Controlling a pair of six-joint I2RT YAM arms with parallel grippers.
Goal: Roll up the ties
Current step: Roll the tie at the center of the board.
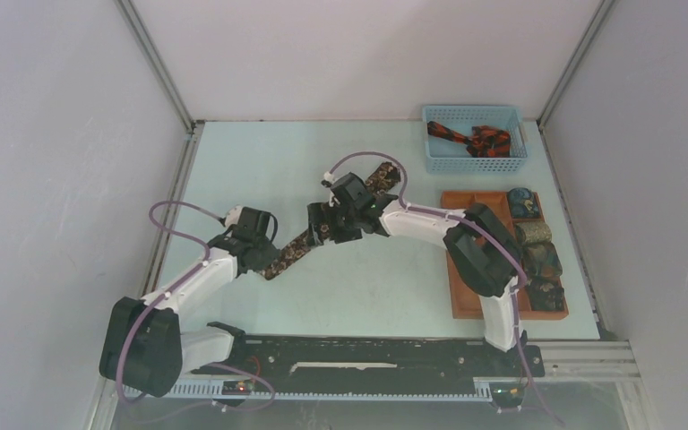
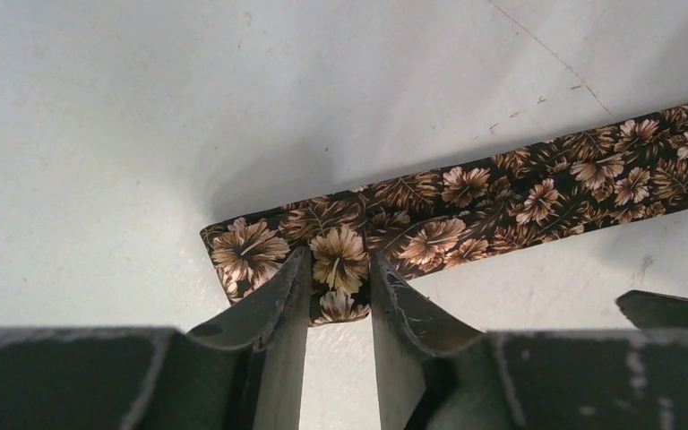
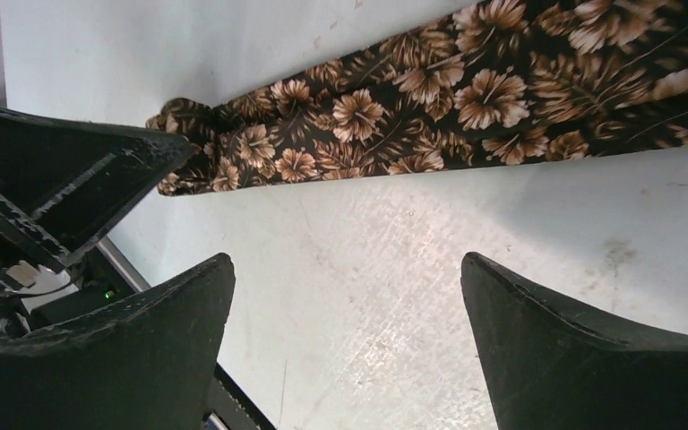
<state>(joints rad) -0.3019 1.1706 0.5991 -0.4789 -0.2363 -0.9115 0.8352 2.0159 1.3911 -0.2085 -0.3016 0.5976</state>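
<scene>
1. The left fingers [image 2: 279, 309] are clenched on the brown floral tie [image 2: 502, 193]. They pinch its near edge just short of its squared-off end, and a bit of printed fabric shows in the narrow gap between them.
2. The right fingers [image 3: 157, 331] are spread wide and grasp nothing. They hang over bare bench [image 3: 394, 269] on the near side of the brown floral tie, whose band crosses beyond their tips without touching them.
3. In the right wrist view, the end of the tie nearest the other arm looks slightly bunched, though it is too shadowed there to be sure.
4. From above, the brown floral tie lies on the bench as a straight diagonal band. The left fingers are at its near end, the right fingers are about halfway along it, and its far end pokes out past the right wrist.
5. To the right of the brown floral tie, well apart from it, sits an orange-brown tray [image 1: 460, 300]. Four rolled ties [image 1: 533, 233] fill the tray column farthest from the tie.
6. Beyond the tie's far end and off to the right stands a blue mesh basket [image 1: 475, 163]. A black and red-orange tie [image 1: 470, 139] lies loose inside it.
</scene>
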